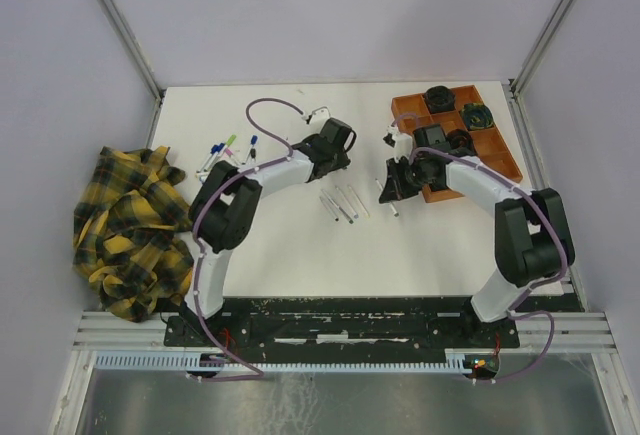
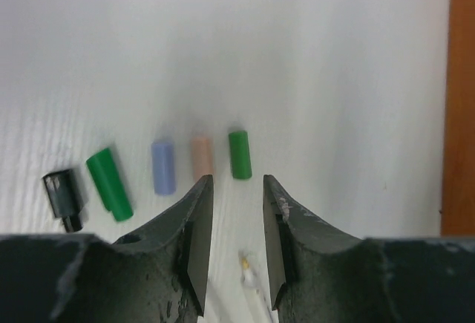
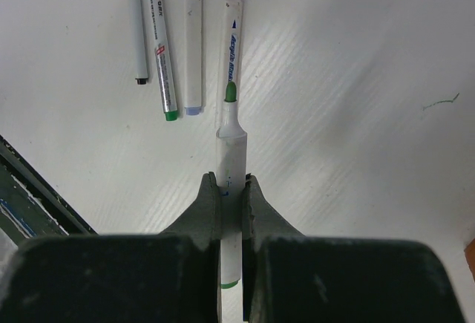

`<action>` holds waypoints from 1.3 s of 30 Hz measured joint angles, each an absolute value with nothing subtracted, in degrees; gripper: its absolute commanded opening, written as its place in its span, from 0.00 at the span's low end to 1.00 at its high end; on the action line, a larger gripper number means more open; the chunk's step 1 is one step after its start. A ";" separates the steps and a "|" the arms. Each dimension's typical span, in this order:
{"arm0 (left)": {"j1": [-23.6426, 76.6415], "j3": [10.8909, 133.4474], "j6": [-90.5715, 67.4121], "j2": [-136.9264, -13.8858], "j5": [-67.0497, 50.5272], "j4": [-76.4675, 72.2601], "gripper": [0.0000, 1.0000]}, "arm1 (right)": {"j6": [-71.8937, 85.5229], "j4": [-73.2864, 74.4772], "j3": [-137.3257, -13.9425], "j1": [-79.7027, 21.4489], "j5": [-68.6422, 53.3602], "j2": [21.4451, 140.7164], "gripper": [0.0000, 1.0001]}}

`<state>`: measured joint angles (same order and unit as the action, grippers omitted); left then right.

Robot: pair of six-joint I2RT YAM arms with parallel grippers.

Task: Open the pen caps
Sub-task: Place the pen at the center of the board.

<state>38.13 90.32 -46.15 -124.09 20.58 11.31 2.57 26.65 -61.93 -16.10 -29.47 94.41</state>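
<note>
With right gripper clamped on bared green marker, left gripper parted above pen caps: uncapping apparently complete; likely next, set marker down.

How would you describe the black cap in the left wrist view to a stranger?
On the white table ahead of the left end effector, five loose caps lie in a row. The black cap ends the row at the view's left, beside a tilted green cap; it alone is black, with a narrow stub.
</note>
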 measured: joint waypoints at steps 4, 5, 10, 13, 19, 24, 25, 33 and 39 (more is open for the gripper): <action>38.61 82.17 -45.15 -114.61 20.43 8.36 0.40 | 3.49 26.63 -62.70 -16.10 -29.50 97.25 0.08; 38.70 80.25 -44.73 -112.44 20.36 7.29 0.40 | 3.73 26.63 -63.00 -16.10 -29.47 97.97 0.10; 38.76 66.30 -39.57 -98.65 17.74 0.62 0.40 | 5.50 26.02 -64.16 -16.73 -27.66 100.73 0.14; 38.76 55.68 -34.87 -90.24 15.25 -3.68 0.41 | 6.81 25.76 -65.56 -18.39 -24.60 102.50 0.14; 38.76 32.42 -27.42 -73.36 15.27 -12.40 0.54 | 7.86 27.31 -71.83 -22.24 -20.62 108.01 0.14; 38.76 23.16 -24.80 -65.52 17.15 -15.44 0.63 | 7.88 29.32 -76.95 -22.76 -18.72 112.55 0.16; 38.76 22.15 -24.58 -64.66 17.50 -16.10 0.63 | 7.79 29.63 -78.04 -22.76 -18.24 113.43 0.17; 38.76 17.19 -24.53 -59.75 18.26 -20.34 0.66 | 7.14 30.52 -79.77 -23.24 -17.10 115.94 0.21; 38.76 14.92 -24.56 -56.99 19.51 -21.82 0.66 | 7.01 30.89 -80.03 -23.29 -17.10 116.03 0.25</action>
